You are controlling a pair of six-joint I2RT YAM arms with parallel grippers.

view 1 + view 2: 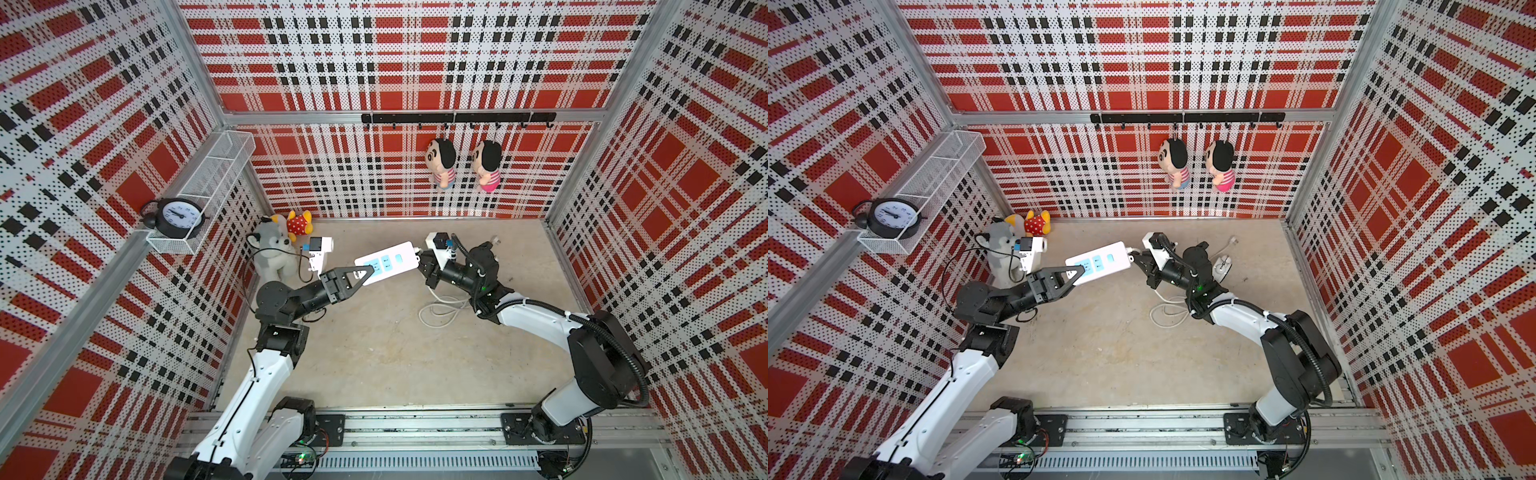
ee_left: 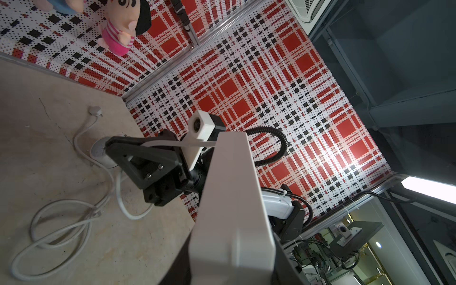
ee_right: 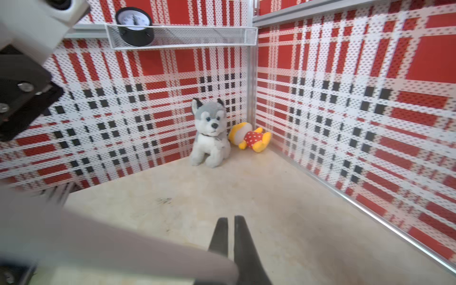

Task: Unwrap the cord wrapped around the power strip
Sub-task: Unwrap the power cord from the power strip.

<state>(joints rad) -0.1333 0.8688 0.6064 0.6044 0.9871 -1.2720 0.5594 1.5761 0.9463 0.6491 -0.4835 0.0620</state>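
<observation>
The left pincer (image 1: 370, 273) is clamped on the near end of the power strip (image 1: 388, 259) and holds it lifted clear of the surface (image 1: 374, 361), blue sockets up. The right pincer (image 1: 422, 259) is closed at the strip's far end, just where the cord (image 2: 118, 195) leaves the casing. The left wrist view shows a white band running between the right pincer's jaws, so it is probably pinching the cord there, though the angle leaves some doubt.

The rest of the cord lies in 2 or 3 loose loops on the surface below the right arm, and the plug (image 2: 95, 111) rests apart, nearer the back wall. No turns show on the strip in both top views (its underside is hidden).

I judge the unwinding done or nearly so, with the last length being cleared. The next move calls for drawing the 2 pincers apart so the cord runs straight, without jerking the strip from the left grip, then setting the strip down.
</observation>
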